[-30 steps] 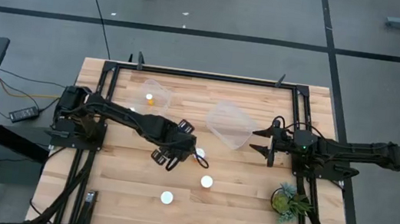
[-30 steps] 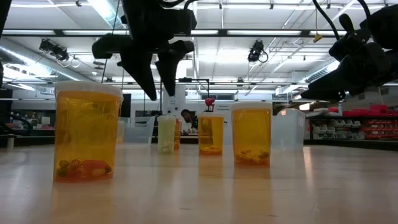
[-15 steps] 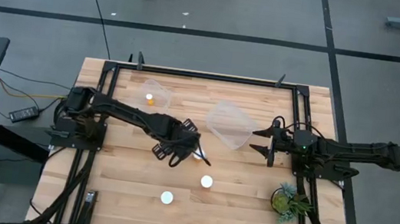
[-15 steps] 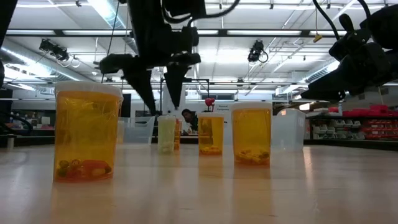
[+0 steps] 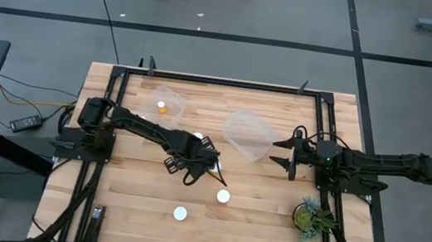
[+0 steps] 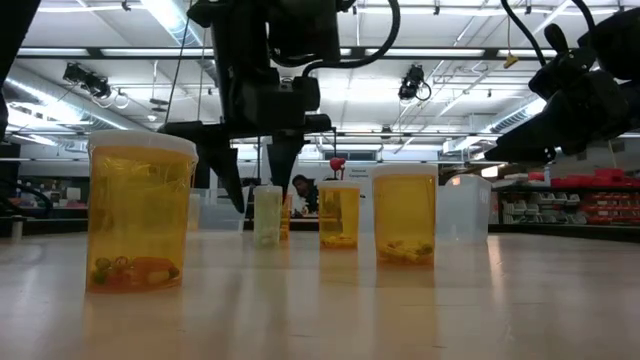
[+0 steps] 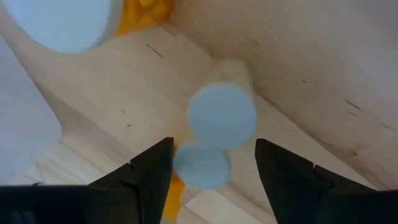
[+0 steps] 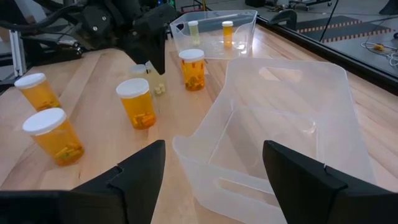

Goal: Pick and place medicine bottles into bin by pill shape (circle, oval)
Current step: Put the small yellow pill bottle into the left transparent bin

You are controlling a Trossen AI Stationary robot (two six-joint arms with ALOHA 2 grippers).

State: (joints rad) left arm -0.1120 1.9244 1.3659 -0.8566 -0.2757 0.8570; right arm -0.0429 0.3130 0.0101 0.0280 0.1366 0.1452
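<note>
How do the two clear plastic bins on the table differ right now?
The larger clear plastic bin beside the right end effector is empty. The smaller clear plastic bin towards the table's far left holds two small white-capped bottles. Both are transparent and lidless.

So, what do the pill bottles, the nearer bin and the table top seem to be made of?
The pill bottles look like translucent orange plastic, since the pills show through the walls; their caps are opaque matte white, probably plastic too. The nearer bin seems thin clear plastic: the table shows through it. The table top looks like pale wood with visible plank seams and grain.
</note>
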